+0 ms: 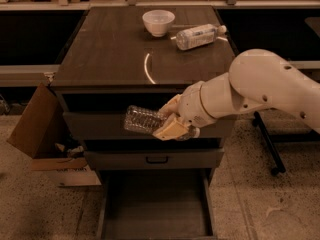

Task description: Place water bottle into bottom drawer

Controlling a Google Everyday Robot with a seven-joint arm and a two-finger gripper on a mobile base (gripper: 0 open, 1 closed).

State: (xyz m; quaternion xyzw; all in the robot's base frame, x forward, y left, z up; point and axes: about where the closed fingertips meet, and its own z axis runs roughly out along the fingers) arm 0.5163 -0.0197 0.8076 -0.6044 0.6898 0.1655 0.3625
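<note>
My gripper point(167, 118) is shut on the water bottle point(142, 120), a small clear ribbed bottle held lying sideways with its base pointing left. It hangs in front of the cabinet's top drawer front, above the bottom drawer point(156, 209). The bottom drawer is pulled out, a wide dark tray with a flat bare floor. The bottle's white cap shows to the right of my fingers point(171, 127).
On the cabinet top point(115, 49) stand a white bowl point(158, 22) and a paler bottle with a wide white label point(198, 36) lying on its side. The middle drawer front has a black handle point(156, 159). An open cardboard box point(42, 134) sits on the floor at the left.
</note>
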